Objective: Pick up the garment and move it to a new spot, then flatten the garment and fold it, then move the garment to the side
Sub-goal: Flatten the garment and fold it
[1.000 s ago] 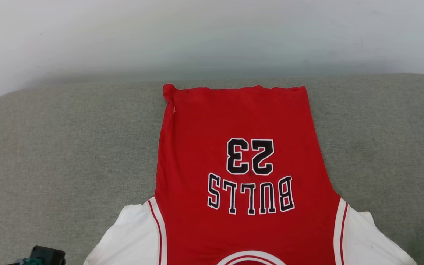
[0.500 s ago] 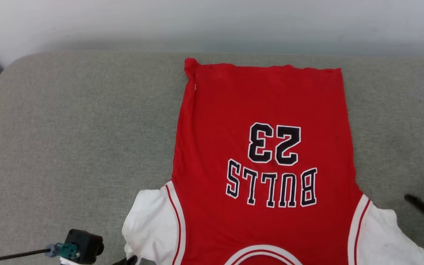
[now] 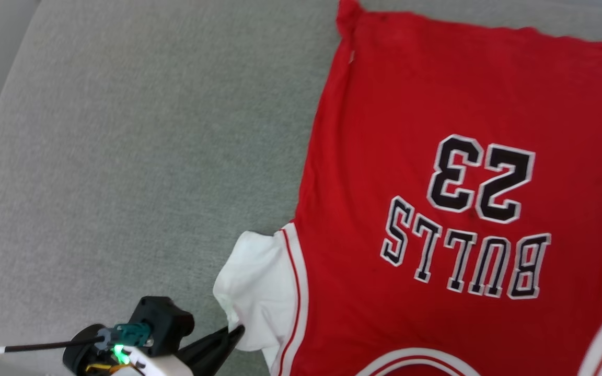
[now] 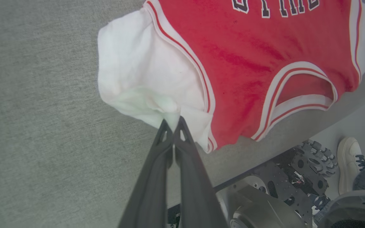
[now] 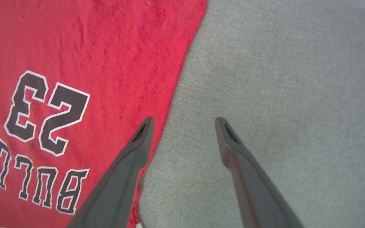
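the jersey point(image 3: 437, 130) is lying print up, mostly flat, on the grey cushion point(image 3: 123, 156). the left gripper point(image 4: 172, 122) is pinching the bunched white sleeve point(image 4: 138, 72). the right gripper point(image 5: 184, 122) is hanging wide open above the opposite side edge. flattening seems underway, so pulling the sleeve outward, low and slow, without dragging the body, looks best.

Dark tapered jaws, a black wrist block point(image 3: 162, 321), teal connector point(image 3: 132, 332), green light point(image 3: 119, 357).
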Controlling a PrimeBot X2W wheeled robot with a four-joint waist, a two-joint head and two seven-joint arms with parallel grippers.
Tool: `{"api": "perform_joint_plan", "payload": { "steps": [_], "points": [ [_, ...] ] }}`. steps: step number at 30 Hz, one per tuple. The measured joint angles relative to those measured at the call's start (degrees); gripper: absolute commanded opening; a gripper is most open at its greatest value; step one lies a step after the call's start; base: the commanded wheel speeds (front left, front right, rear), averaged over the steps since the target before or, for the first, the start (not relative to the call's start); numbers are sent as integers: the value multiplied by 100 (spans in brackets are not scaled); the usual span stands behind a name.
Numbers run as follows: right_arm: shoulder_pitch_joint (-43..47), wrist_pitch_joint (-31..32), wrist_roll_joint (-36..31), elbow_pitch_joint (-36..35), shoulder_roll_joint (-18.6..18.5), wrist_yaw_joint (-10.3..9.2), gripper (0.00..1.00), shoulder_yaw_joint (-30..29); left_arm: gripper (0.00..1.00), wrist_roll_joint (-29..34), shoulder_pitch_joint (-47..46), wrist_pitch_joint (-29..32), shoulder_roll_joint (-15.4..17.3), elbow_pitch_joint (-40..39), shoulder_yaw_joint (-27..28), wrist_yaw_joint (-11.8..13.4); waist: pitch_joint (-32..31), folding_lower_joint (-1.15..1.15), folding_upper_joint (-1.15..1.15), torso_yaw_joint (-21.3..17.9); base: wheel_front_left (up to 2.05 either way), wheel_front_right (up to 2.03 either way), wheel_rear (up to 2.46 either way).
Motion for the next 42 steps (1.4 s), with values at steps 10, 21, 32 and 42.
{"api": "perform_joint_plan", "payload": {
  "steps": [10,21,32,42],
  "points": [
    [-1549,1082,-1068,808,-268,0,100,-114,0,282,-497,32,-269,-172,-276,-254,825,0,0,733,0,0,0],
    [-1965,1111,-1595,1087,-254,0,46,-397,0,307,-643,-186,-565,18,-479,-432,1374,-1,0,1243,0,0,0],
    [-1643,1148,-1448,985,-207,0,0,-535,0,334,-710,-309,-533,238,-417,-486,1255,-1,0,1167,0,0,0],
    [-215,836,-1044,825,-363,0,0,-188,0,234,-664,-332,-460,430,-311,-389,549,-1,0,734,0,0,0]
  ]
}}
